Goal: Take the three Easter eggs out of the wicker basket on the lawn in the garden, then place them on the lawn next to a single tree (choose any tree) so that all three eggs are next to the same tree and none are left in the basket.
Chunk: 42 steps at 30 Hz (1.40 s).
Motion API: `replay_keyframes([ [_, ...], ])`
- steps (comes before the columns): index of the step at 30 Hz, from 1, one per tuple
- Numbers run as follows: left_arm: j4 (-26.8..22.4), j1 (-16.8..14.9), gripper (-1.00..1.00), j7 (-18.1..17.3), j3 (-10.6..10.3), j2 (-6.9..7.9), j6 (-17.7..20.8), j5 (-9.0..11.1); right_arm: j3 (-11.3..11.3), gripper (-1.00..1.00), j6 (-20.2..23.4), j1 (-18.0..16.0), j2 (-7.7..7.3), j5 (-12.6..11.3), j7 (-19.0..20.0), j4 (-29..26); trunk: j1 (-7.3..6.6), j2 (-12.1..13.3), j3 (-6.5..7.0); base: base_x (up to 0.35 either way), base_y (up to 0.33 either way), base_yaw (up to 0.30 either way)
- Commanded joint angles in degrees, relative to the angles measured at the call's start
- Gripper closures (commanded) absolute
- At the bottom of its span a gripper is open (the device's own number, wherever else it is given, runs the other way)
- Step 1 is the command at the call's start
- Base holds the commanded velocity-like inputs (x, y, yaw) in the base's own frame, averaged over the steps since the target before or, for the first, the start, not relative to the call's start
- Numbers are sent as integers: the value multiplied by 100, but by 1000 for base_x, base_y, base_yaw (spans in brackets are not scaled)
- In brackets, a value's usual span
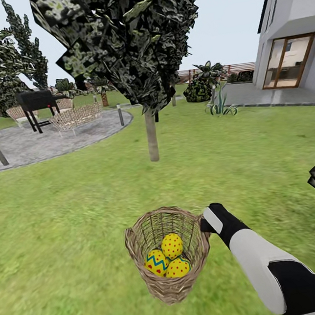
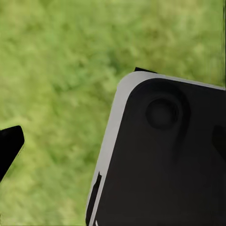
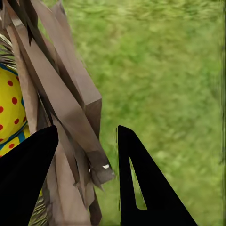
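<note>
Right fingers point(image 3: 33, 179) pinching the wicker basket point(image 1: 172, 274) rim, three Easter eggs point(image 1: 167, 260) inside.

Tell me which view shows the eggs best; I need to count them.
The head view: all three yellow red-dotted Easter eggs lie visible inside the brown woven wicker basket. The right wrist view catches part of one egg behind the weave.

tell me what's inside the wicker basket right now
Three Easter eggs lie in the wicker basket, one with a blue zigzag band. Their undersides and the basket floor are hidden.
</note>
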Motion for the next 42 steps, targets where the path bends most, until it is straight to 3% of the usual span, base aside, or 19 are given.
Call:
replay_keyframes([
  [1, -9, 4, -100, -39, 8, 1, -2, 50, -36, 100, -26, -4, 9, -112, -49, -8, 4, -3, -5, 333, 0, -270],
  [26, -9, 4, -100, -31, 25, -7, -45, 61, -43, 100, -55, -4, 11, -112, -49, -1, 4, -3, -36, 333, 0, -264],
  [42, -9, 4, -100, -31, 26, -7, -46, 66, -28, 100, -62, -4, 38, -112, -49, -1, 4, -3, -48, 337, 0, -43],
])
